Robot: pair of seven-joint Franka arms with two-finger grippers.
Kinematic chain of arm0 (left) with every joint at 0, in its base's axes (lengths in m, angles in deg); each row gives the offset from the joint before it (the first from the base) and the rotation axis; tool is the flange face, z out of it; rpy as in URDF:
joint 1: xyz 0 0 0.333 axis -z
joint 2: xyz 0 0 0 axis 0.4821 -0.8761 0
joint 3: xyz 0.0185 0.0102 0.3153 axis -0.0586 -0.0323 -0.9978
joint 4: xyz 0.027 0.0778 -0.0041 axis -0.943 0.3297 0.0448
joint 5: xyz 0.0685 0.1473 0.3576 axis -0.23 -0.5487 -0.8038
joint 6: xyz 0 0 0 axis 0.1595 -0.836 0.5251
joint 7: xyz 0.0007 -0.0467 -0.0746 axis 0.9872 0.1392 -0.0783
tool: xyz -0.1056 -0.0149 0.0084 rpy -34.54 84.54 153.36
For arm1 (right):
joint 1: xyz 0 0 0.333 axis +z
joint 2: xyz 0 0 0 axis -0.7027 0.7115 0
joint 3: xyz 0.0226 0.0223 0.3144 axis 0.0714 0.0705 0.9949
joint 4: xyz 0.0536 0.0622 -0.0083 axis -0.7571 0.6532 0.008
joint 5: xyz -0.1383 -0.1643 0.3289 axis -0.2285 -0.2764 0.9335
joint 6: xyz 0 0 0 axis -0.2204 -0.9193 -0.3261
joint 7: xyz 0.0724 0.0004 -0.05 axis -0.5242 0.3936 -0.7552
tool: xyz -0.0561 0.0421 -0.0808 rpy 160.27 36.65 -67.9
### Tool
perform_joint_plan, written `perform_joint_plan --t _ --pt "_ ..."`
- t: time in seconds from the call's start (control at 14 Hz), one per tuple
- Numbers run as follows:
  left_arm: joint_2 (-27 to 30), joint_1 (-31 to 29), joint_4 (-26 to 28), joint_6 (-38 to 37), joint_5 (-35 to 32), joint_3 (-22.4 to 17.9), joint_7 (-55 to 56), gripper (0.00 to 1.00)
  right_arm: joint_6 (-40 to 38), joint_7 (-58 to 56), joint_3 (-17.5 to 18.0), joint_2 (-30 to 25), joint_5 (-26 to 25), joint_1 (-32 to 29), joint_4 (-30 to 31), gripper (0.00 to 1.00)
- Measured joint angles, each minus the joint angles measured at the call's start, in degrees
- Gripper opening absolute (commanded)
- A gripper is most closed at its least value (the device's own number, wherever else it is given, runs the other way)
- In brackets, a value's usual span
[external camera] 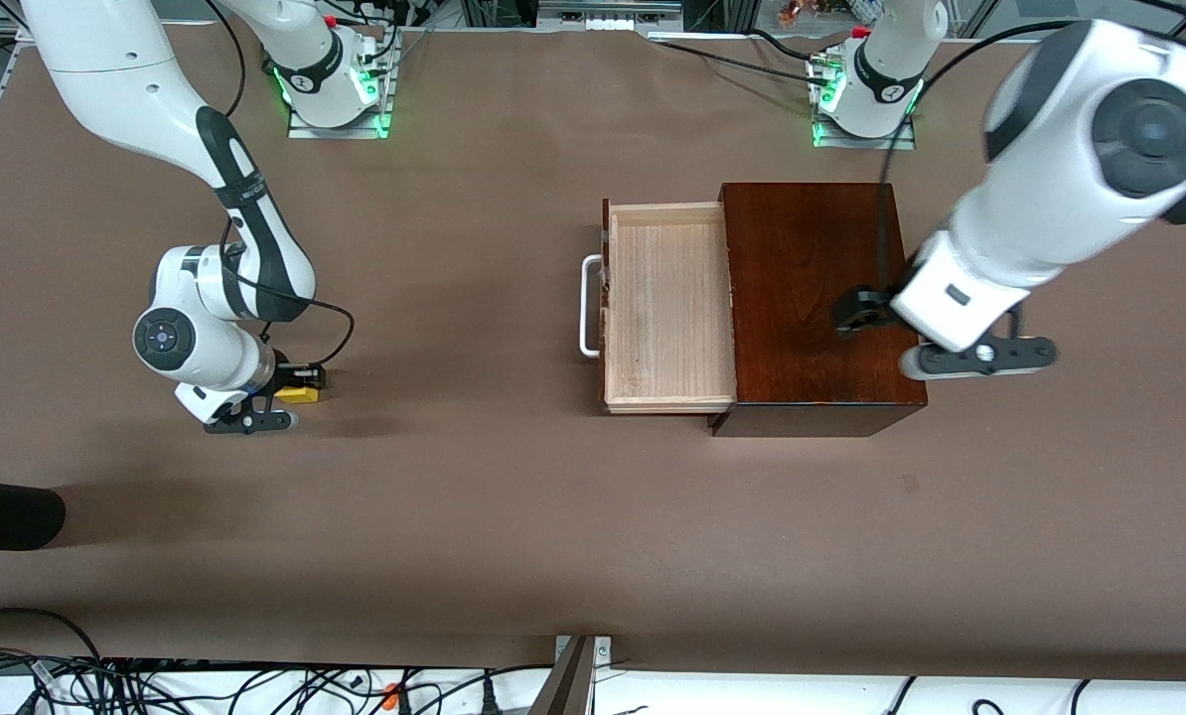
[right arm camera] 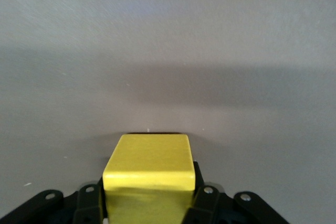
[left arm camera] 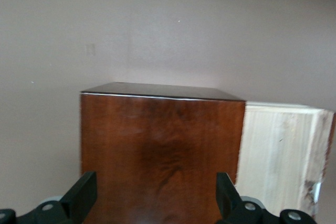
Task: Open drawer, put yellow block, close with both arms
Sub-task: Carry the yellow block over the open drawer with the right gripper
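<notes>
Right wrist view shows the right gripper (right arm camera: 149, 203) clamped on the block (right arm camera: 148, 169) by 2 flat sides over the right arm's side of the table. It looks light and rigid. Left gripper (left arm camera: 152, 198) hangs spread wide over the box (external camera: 812, 298); the drawer (external camera: 667, 308) stands open.

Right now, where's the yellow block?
The yellow block sits between the right gripper's fingers at the right arm's end of the table, well away from the open drawer.
</notes>
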Motion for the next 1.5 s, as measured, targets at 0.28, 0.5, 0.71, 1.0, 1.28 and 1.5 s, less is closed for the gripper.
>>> perform_joint_plan --t 0.28,0.5,0.71,1.0,1.28,1.5 --pt "9.13 8.47 6.35 -0.34 6.75 -18.83 -13.51 1.0 -13.03 1.17 0.04 -3.99 0.05 1.33 -5.34 0.16" --pt "14.52 14.83 11.01 -0.34 7.62 -29.71 -19.43 1.0 -26.6 8.06 0.95 -6.45 1.14 3.03 -12.33 0.17" --pt "16.52 16.17 12.07 -0.61 7.63 -33.48 -21.25 1.0 -35.72 20.91 4.73 -6.8 5.19 4.97 -19.28 0.19" --pt "17.28 16.55 11.91 -2.88 7.63 -33.88 -22.0 1.0 -38.65 44.0 13.61 -6.79 9.44 5.47 -25.17 0.19" --pt "17.32 16.58 11.91 -3.15 7.63 -33.88 -24.09 1.0 -35.06 67.58 20.39 -6.69 9.61 9.1 -27.37 0.19" --pt "17.32 16.56 11.9 -3.17 7.63 -33.93 -26.01 1.0 -28.24 84.52 20.69 -6.17 9.58 15.37 -27.54 0.21"
